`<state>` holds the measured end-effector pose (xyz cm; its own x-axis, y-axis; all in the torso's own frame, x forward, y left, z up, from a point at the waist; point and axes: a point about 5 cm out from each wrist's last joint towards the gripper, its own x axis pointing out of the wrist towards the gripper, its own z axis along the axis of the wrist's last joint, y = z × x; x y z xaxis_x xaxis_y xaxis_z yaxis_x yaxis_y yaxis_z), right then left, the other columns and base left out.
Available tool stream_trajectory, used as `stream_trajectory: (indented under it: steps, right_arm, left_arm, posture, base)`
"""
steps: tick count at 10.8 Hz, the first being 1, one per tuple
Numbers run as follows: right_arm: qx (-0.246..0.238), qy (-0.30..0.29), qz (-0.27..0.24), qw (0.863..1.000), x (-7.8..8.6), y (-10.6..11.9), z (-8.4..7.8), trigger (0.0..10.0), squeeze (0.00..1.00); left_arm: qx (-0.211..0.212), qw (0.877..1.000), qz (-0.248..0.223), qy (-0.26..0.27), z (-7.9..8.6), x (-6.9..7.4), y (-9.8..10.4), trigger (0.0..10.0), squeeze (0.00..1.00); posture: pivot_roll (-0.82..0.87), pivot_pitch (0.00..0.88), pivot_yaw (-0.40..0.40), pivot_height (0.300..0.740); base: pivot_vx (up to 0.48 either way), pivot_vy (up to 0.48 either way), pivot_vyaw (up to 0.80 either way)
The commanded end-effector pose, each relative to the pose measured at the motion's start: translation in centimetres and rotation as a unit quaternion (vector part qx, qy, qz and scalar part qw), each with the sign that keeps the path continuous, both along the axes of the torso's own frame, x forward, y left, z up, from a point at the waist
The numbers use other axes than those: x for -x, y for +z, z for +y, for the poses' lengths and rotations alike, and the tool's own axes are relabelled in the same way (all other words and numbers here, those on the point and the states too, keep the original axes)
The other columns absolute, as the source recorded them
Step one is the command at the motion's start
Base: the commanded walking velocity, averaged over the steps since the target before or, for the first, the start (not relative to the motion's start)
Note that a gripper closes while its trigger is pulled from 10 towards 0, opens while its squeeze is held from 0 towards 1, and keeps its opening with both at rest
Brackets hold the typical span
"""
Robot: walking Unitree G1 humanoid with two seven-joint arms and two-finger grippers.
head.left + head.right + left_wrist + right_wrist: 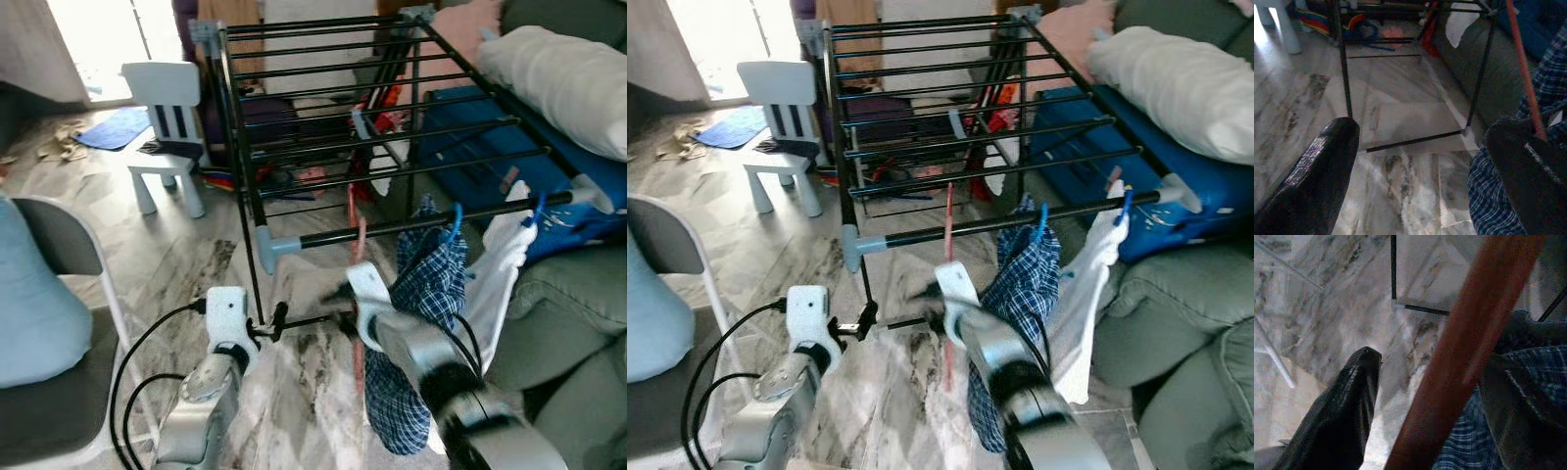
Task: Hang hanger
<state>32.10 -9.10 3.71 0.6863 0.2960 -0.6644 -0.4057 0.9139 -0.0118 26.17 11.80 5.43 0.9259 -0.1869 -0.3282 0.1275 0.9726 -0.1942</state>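
1. A black metal drying rack [333, 88] of thin round bars with grey plastic corner joints stands on a glossy, veined marble-look floor [196, 264].
2. A slim red hanger [354, 257], smooth and rod-like, hangs nearly upright just below the rack's front bar, beside a blue-and-white checked cloth [416, 323] on a blue hook.
3. A white garment [495, 269] hangs next to the checked cloth on the same front bar.
4. The right gripper [345, 299] is raised beside the hanger's lower length; in the right wrist view its black fingers [1337, 421] stand apart with the red shaft running between them, and whether they touch it cannot be told.
5. The left gripper [277, 323] sits low near the rack's front leg, its rubbery black fingers [1317, 181] spread wide on nothing.
6. A small white plastic child's chair [167, 127] stands to the left of the rack, and a grey chair [73, 294] carries a pale blue cushion at the robot's left.
7. A white pillow [568, 83] rests on a blue suitcase [490, 137] beside grey-green upholstery [568, 323].
8. No writing or brand can be read.
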Motion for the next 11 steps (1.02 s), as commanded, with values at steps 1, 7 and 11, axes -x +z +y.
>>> stream_trajectory:
  steps: [1,7,11]
  right_arm:
    - [0.008,0.010,-0.025,1.000,-0.3,1.0,-0.2,10.0,1.00]
    - [-0.013,0.016,-0.110,0.994,3.0,3.9,-3.7,10.0,1.00]
    - [-0.072,0.023,-0.108,0.991,4.6,4.7,-4.7,10.0,1.00]
  left_arm:
    - [-0.001,1.000,-0.002,0.002,0.1,0.1,0.3,10.0,0.00]
    - [-0.024,0.999,-0.019,-0.026,0.1,0.3,1.2,10.0,0.00]
    - [-0.048,0.998,-0.023,-0.045,-0.1,-0.1,1.3,10.0,0.00]
  posture:
    - [-0.09,0.000,-0.013,0.740]
    - [-0.12,0.000,0.017,0.740]
    - [-0.12,0.000,0.042,0.740]
  base:
    - [0.000,0.000,0.00]
    - [0.000,0.000,0.00]
    - [0.000,0.000,0.00]
